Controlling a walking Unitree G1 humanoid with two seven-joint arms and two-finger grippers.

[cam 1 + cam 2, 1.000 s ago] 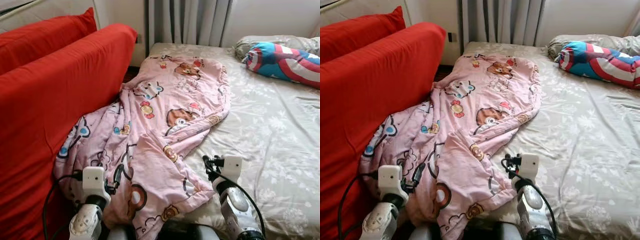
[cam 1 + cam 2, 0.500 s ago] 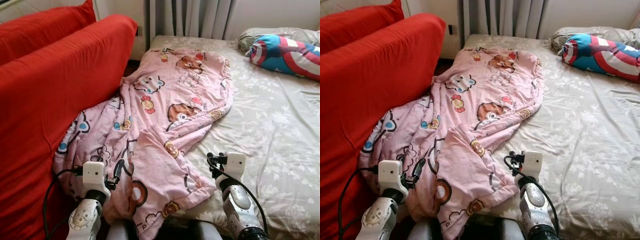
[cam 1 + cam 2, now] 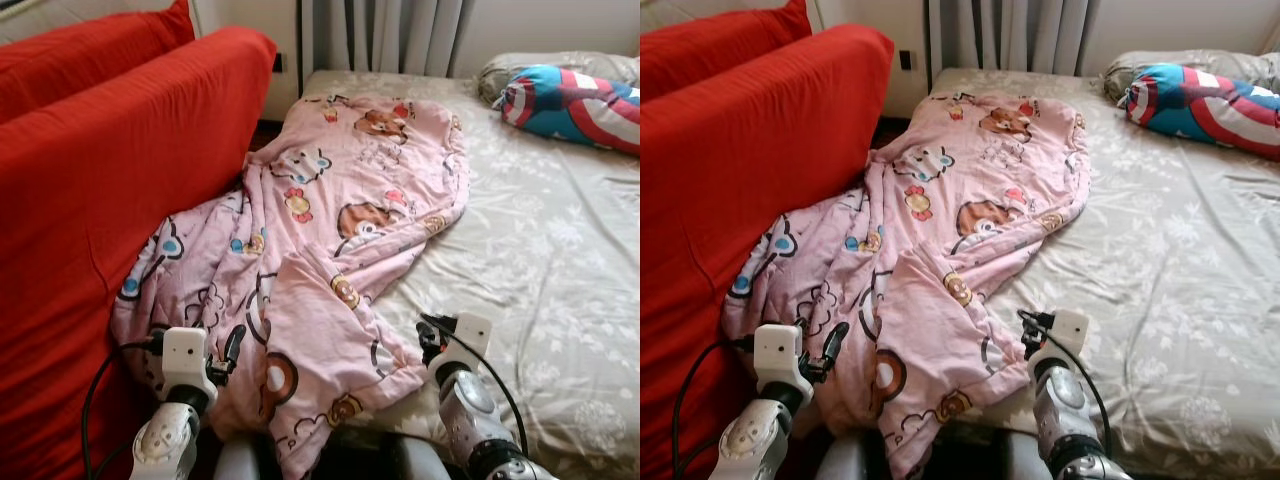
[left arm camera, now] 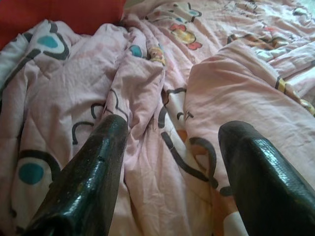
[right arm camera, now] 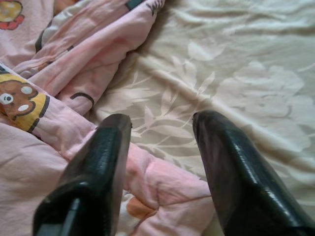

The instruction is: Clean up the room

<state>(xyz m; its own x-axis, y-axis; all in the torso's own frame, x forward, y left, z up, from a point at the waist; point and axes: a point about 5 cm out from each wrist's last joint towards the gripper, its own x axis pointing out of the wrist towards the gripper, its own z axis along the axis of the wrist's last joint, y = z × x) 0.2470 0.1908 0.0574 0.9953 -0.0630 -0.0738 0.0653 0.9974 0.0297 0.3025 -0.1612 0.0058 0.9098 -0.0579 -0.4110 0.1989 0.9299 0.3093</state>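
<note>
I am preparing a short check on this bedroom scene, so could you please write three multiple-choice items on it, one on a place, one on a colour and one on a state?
1. Where does the pink blanket lie?
A. Folded on the pillow
B. Spread crumpled over the bed's left part, against the sofa
C. On the floor under the curtain

2. What colour is the sofa?
A. Red
B. Green
C. Grey

3. How do the jaws of the left gripper stand?
A. Shut on the blanket
B. Shut on the bedsheet
C. Open, above the blanket

Answers: 1 B, the blanket runs from the bed's far end down to the near edge, its left side bunched against the sofa. 2 A, the sofa's cover and cushions are bright red. 3 C, the left wrist view shows both black fingers apart with blanket folds between and beyond them, nothing clamped.
</note>
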